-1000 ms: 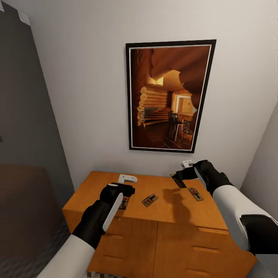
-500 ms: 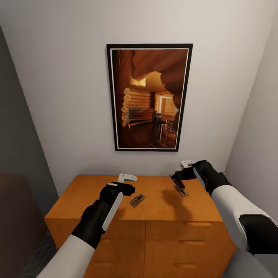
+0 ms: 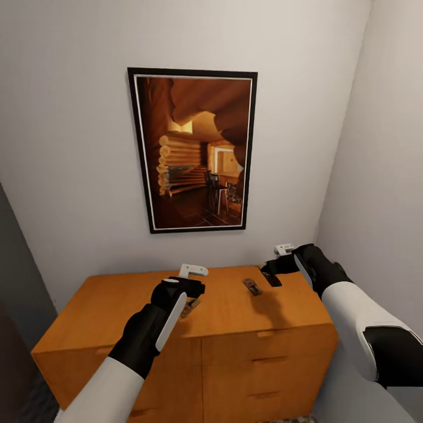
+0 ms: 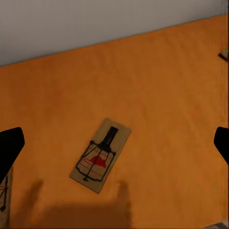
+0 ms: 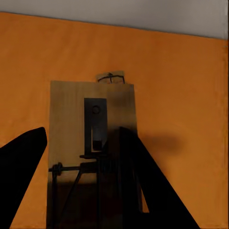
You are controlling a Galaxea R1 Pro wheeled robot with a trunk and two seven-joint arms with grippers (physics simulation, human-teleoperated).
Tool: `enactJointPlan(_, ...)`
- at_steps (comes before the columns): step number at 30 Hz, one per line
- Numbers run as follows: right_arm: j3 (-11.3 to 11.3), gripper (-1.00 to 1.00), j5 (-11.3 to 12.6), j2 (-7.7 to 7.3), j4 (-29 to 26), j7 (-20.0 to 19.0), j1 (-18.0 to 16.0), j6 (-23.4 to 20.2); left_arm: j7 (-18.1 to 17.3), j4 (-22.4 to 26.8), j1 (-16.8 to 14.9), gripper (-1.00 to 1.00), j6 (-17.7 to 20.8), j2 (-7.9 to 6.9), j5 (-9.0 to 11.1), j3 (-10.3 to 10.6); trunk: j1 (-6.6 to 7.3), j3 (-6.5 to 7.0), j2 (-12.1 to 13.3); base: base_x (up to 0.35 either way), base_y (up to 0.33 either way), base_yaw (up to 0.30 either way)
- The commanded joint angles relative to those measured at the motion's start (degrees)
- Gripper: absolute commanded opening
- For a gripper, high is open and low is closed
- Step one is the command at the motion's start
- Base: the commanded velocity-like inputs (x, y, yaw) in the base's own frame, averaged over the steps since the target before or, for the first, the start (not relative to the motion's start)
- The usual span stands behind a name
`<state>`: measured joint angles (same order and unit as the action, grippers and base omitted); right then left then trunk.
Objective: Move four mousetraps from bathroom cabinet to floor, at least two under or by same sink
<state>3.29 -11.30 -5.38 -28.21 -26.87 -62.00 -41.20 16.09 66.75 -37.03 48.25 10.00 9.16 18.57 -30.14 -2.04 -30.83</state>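
Orange-brown wood with a smooth matte grain forms the flat top of the cabinet (image 3: 117, 296), whose front shows plain drawer panels with slim bar handles. It stands against a pale wall bearing a black-framed picture (image 3: 192, 150) of a log interior. Over the right part of the top, the right gripper (image 3: 271, 275) holds a mousetrap (image 5: 90, 157), a flat rectangular wooden board with dark wire and a dark metal plate; in the right wrist view one dark finger (image 5: 138, 186) lies across the board and the other sits beside its edge, so the claw is closed onto it, the board's long axis running along the fingers. Just beyond it a second mousetrap (image 3: 252, 286) lies flat on the cabinet top. The left gripper (image 3: 194, 281) hovers above the top with its jaws spread wide and nothing between them. Under it a third mousetrap (image 4: 100, 155) lies flat, red mark under its wire, long axis slanting across the line between the fingertips. A fourth mousetrap (image 4: 4, 193) shows at the picture's edge.
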Motion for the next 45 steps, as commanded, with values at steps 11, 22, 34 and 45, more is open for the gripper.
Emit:
enactJointPlan(11,0.2,-1.0,-0.6,-0.03,-0.1,-0.5,0.0,-0.1,0.7,0.0,-0.1,1.0,0.2,0.0,0.5,0.0,-0.03,0.24,-0.1,0.0,0.0,-0.205)
enactJointPlan(22,0.2,-1.0,-0.6,-0.03,-0.1,-0.6,0.0,0.0,0.8,0.0,-0.1,1.0,0.2,0.0,0.4,0.0,-0.03,0.38,-0.1,0.0,0.0,-0.075)
enactJointPlan(34,0.3,-1.0,-0.5,0.02,-0.1,-0.8,0.0,0.0,0.9,-0.2,-0.1,1.0,0.3,0.0,0.2,0.0,-0.03,0.38,-0.1,-0.001,0.003,-0.001)
enactJointPlan(45,0.3,-1.0,-0.5,0.02,-0.1,-0.9,0.0,0.0,0.8,-0.4,-0.1,1.0,0.3,0.0,0.3,-0.3,-0.03,0.38,-0.1,-0.063,0.139,0.0)
